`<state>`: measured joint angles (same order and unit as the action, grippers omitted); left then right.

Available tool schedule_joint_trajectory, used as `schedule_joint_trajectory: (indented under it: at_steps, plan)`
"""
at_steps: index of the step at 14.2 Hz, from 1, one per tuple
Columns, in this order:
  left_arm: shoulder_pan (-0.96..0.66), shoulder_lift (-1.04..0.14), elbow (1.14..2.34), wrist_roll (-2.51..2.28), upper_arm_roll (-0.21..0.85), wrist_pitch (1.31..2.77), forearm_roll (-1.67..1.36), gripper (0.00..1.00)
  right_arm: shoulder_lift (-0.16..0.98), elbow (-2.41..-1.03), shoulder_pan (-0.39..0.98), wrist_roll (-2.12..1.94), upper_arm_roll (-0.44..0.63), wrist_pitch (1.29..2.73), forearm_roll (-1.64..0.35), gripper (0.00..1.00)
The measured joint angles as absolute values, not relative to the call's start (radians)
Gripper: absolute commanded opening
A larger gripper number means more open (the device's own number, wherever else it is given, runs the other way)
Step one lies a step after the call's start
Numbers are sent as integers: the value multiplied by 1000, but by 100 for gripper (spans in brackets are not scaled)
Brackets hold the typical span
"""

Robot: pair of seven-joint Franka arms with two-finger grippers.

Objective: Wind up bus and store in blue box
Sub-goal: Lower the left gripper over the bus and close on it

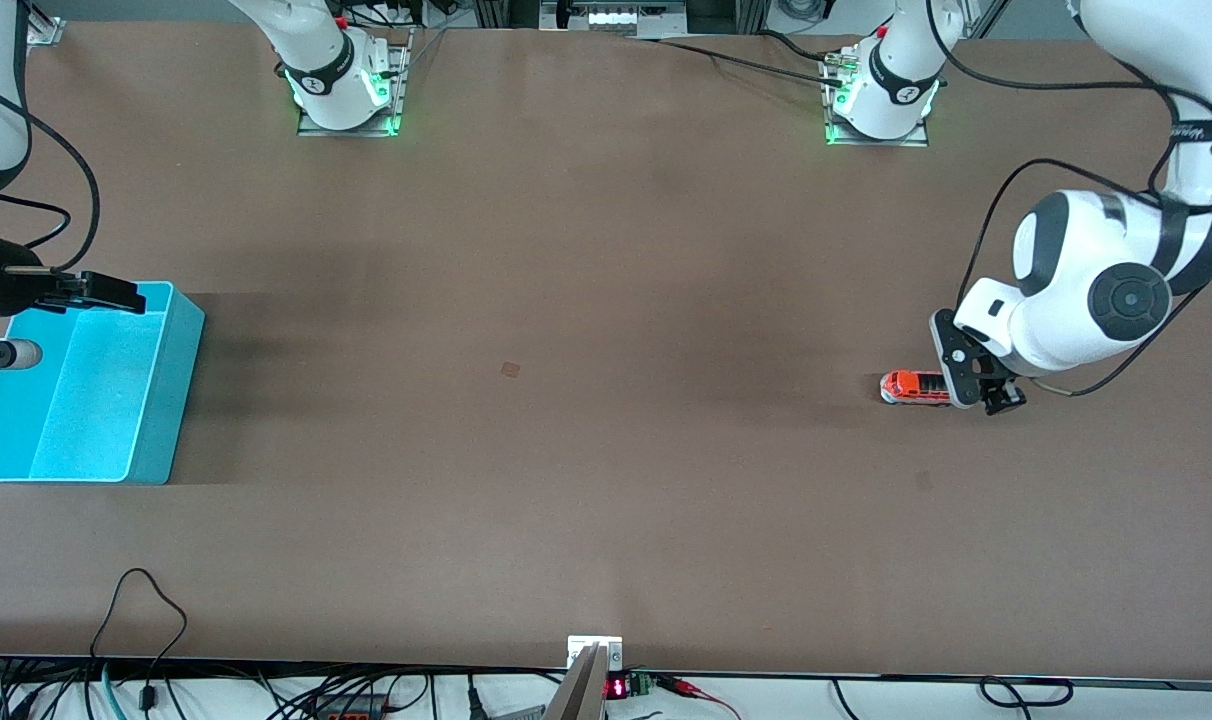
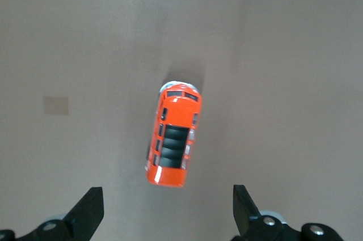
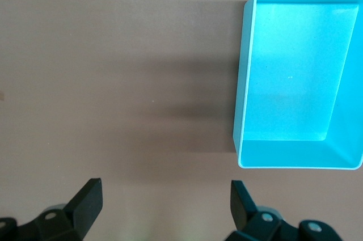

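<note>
The orange bus (image 1: 911,386) lies on the brown table toward the left arm's end, grey-white front pointing toward the table's middle. In the left wrist view the bus (image 2: 174,144) shows its dark roof panel. My left gripper (image 1: 979,386) is open and empty, well above the bus's rear end; the bus lies just ahead of its fingertips (image 2: 92,207), not between them. The blue box (image 1: 96,400) stands empty at the right arm's end. My right gripper (image 1: 126,297) is open and empty, high above the table, beside the box. In the right wrist view the box (image 3: 295,82) lies off to one side of the gripper (image 3: 164,207).
A small tan patch (image 1: 511,369) marks the table's middle; it also shows in the right wrist view. Cables and a small device (image 1: 596,665) line the table edge nearest the camera. The arm bases (image 1: 346,85) stand at the farther edge.
</note>
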<state>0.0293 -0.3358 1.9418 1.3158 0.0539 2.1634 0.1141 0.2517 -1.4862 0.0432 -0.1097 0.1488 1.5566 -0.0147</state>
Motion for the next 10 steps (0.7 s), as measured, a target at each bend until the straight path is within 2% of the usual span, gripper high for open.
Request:
schedule_joint_trajectory:
  at_steps: [3,8,10]
  plan:
    - [50,-374,2019,1421,53,2328,114,100,252,-1486,43,-110,149,1556,-15,100]
    - [51,-394,2088,1442,55,2438,114,99,252,-1486,43,-110,149,1541,-15,100]
    - [51,-406,2102,1443,56,2472,115,91,252,-1486,43,-110,149,1540,-15,100]
